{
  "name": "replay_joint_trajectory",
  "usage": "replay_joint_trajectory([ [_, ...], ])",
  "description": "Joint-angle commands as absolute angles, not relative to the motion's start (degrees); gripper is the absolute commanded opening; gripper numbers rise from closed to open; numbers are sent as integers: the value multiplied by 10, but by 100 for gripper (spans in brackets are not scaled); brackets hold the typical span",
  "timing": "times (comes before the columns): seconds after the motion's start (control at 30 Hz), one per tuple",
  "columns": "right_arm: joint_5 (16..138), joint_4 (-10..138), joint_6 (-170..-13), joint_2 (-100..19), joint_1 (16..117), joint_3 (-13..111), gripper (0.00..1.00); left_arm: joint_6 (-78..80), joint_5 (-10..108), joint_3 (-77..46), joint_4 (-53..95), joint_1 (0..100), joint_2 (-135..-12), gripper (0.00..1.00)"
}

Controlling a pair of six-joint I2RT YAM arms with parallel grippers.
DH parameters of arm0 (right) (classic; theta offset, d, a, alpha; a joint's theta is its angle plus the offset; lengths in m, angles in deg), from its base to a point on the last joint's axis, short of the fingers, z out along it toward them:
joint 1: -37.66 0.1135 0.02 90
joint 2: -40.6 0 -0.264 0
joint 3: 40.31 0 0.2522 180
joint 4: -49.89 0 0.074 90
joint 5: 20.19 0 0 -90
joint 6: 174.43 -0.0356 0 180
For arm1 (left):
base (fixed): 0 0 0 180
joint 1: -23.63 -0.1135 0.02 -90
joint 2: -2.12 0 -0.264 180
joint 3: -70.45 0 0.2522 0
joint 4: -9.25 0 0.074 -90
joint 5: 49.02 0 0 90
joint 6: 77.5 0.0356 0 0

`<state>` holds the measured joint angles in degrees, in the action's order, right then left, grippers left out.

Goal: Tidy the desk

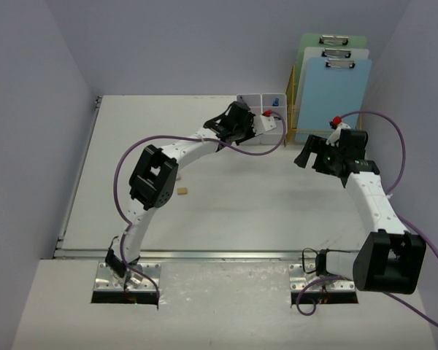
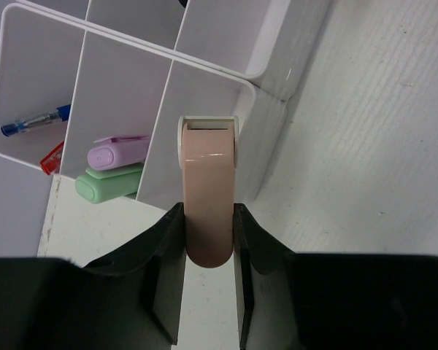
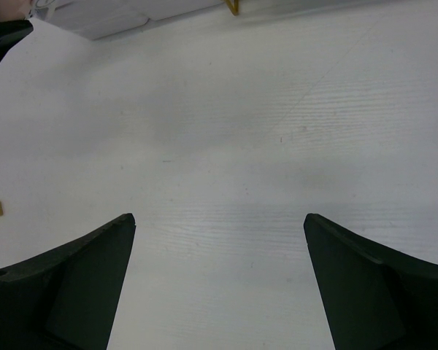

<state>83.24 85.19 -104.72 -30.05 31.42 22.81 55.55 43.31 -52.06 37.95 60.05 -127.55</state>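
We see the white table (image 1: 241, 211) filling the view from near to far | our right end effector (image 3: 219, 219) released, hovering over it | our left end effector (image 2: 208, 219) grasping a pink rounded item (image 2: 208, 182) by the white organizer (image 2: 168, 55) at the far edge

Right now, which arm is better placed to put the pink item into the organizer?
Left. The left gripper is shut on the pink item, right at the organizer edge. The right gripper hangs open over bare desk, holding nothing.

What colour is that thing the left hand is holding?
The item is dusty pink with a whitish tip, seen best in the left wrist view.
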Motion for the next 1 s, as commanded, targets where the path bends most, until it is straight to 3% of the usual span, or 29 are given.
replay_joint_trajectory([
  [0.0, 838, 838, -1043, -290, 311, 226, 99, 556, 439, -544, 349, 603, -1266, 0],
  [0.97, 843, 829, -1048, -302, 305, 211, 99, 581, 394, -561, 335, 603, -1320, 1],
])
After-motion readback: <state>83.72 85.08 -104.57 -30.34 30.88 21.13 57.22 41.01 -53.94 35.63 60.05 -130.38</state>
